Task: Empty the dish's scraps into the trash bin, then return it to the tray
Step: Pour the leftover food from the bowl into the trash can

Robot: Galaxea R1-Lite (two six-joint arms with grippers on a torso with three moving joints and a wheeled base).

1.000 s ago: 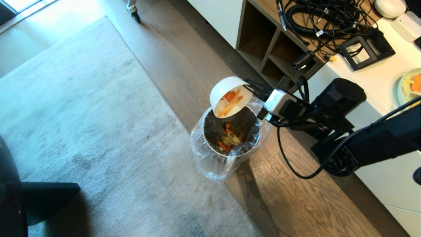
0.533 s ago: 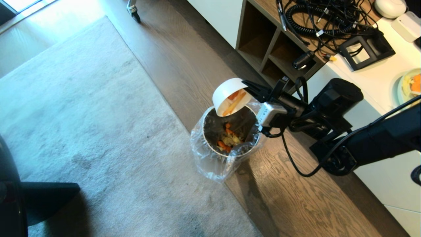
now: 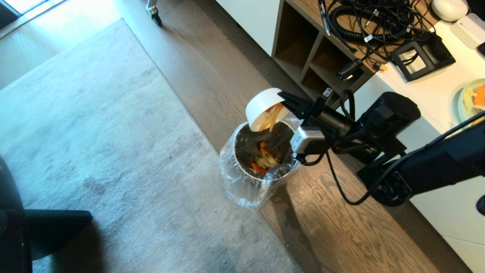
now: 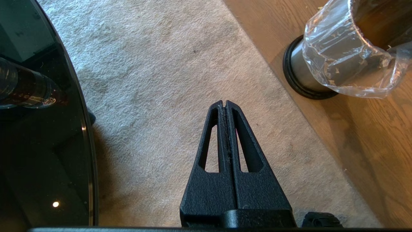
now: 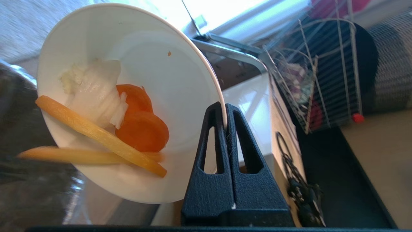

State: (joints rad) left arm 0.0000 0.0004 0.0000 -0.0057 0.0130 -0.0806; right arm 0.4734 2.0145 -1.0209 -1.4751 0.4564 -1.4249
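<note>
From the head we look steeply down on the trash bin point(image 3: 265, 155), seen whole on the wood floor beside the rug point(image 3: 94, 144), from well above. Our left wrist camera faces down at that rug from lower, catching only the bin's base and liner at the frame's edge, so those two views share the bin. Our right wrist camera sits very close behind the bowl point(image 5: 128, 96) above the bin, looking level across the room.

A lived-in home room: grey rug point(image 3: 94, 125), wood floor point(image 3: 341, 235), cable-strewn shelf unit point(image 3: 322, 41).
</note>
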